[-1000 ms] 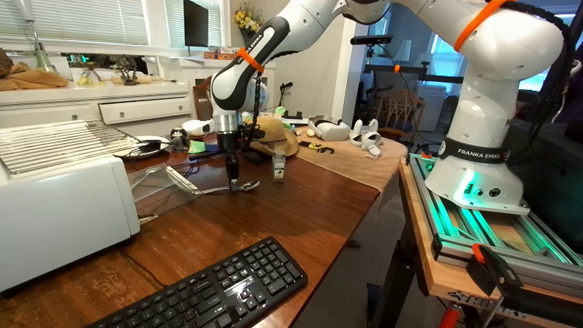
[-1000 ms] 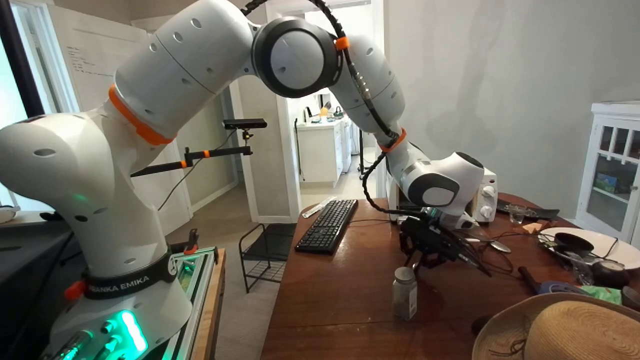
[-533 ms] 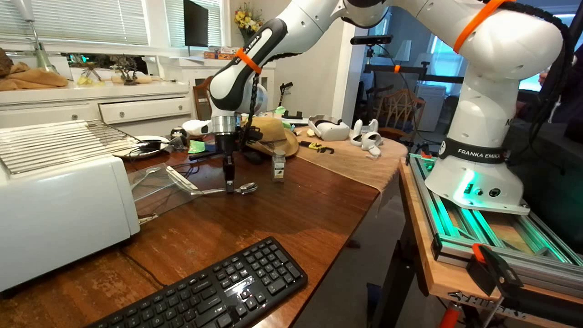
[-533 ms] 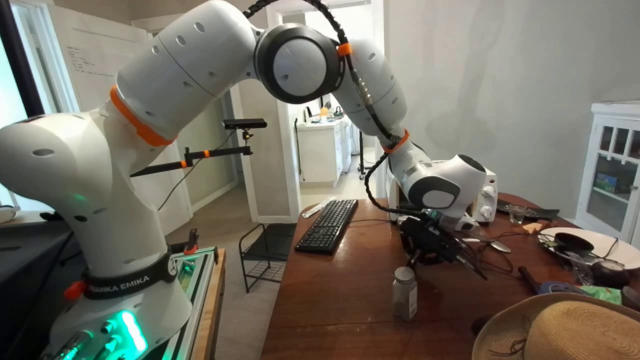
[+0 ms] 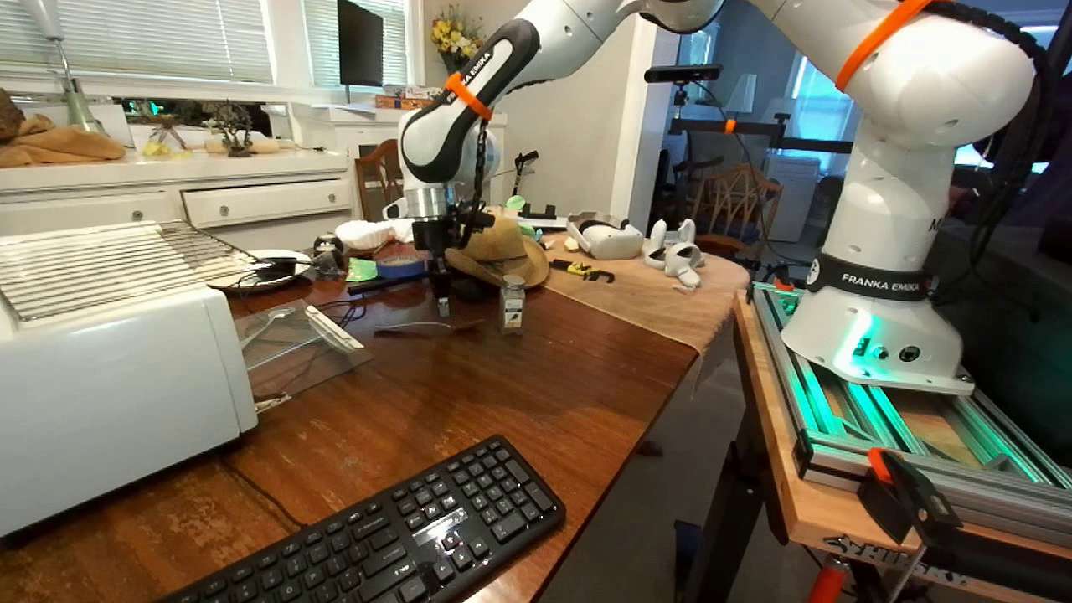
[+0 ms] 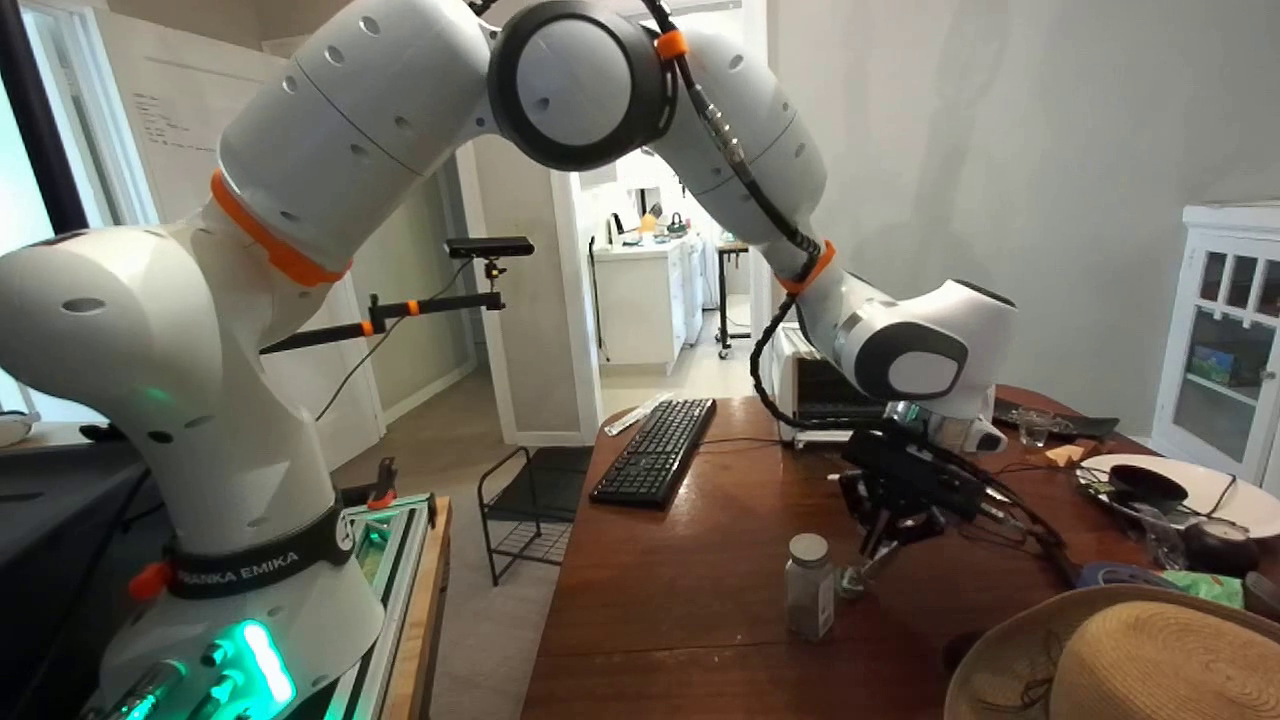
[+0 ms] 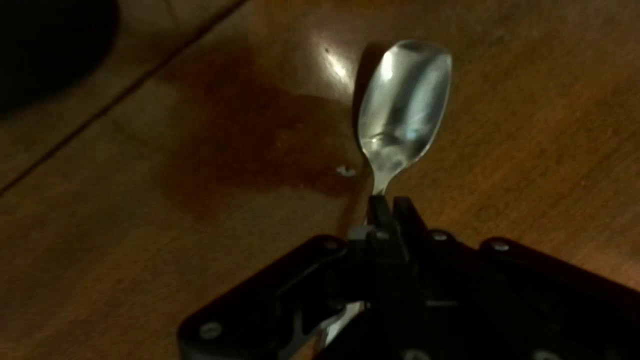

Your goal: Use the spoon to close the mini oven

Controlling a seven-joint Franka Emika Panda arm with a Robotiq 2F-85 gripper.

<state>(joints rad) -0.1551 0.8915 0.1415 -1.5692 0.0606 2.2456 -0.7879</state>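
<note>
The white mini oven (image 5: 126, 385) stands at the left in an exterior view. Its glass door (image 5: 293, 356) hangs open, out low over the table, with a white handle bar (image 5: 335, 328). The spoon (image 5: 414, 325) lies at or near the tabletop, apart from the door. Its silver bowl (image 7: 405, 100) is large in the wrist view, and the handle runs behind the left finger. My gripper (image 7: 390, 200) has its fingertips almost together, with a narrow slit between them. They are over the spoon's neck, and I see no part of the spoon between them. Contact is unclear.
A small glass jar (image 5: 512, 308) stands close to the gripper and spoon bowl. A straw hat (image 5: 502, 251) lies behind. A black keyboard (image 5: 394, 528) is at the near table edge. Cables and a white plate (image 6: 1240, 500) sit beyond the gripper.
My gripper has moved away from the oven door toward the jar and hat, and has risen. The spoon has shifted the same way by less, away from the door. The door looks unchanged.
</note>
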